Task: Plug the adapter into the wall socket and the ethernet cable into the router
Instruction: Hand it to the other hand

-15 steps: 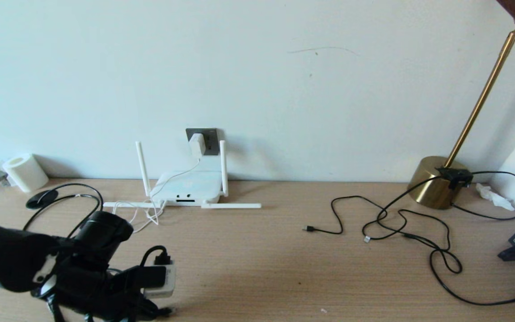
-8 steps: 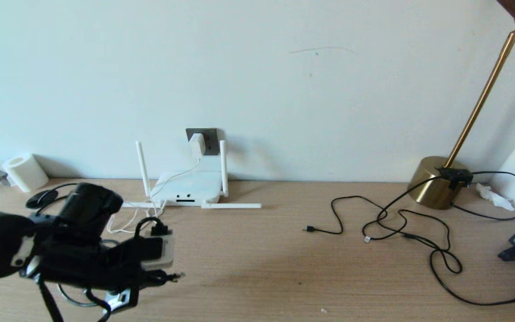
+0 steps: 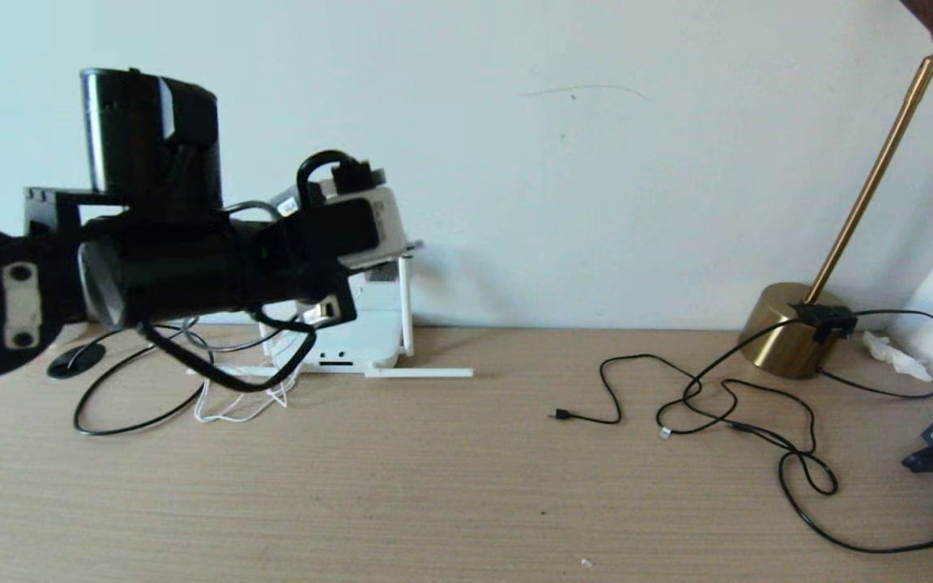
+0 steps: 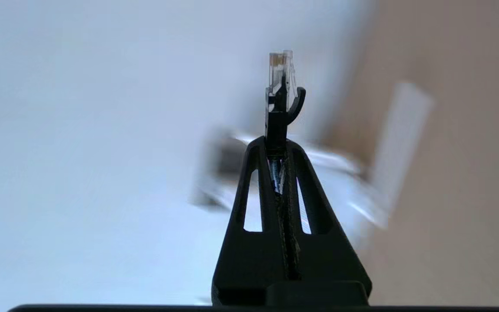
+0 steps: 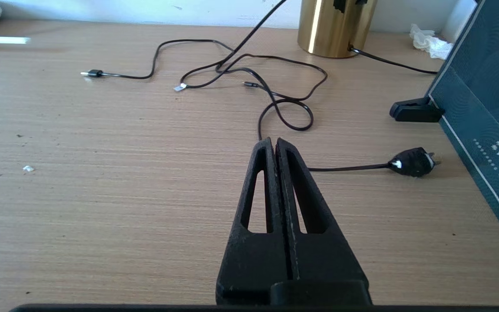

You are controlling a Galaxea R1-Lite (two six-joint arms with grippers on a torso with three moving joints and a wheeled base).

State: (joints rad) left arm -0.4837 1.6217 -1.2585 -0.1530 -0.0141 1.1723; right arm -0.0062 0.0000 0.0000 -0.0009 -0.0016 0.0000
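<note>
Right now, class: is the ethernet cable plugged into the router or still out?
Out. The left gripper has its jaws shut on the ethernet cable, its clear tip bare in the air, short of the router.

Soft, even daylight fills the head view, bright on the pale wall (image 3: 596, 162) and the wooden table (image 3: 466, 486). Shadows are faint: a diffuse one falls on the wall to the right of the router (image 3: 353, 340), and another spreads around the brass lamp base (image 3: 790, 328), which carries a mild sheen. The left wrist view is heavily motion-blurred behind the sharp ethernet cable (image 4: 280, 78) plug; its background smears into pale streaks. The right wrist view is crisp, with a bright vertical glare stripe on the lamp base.
</note>
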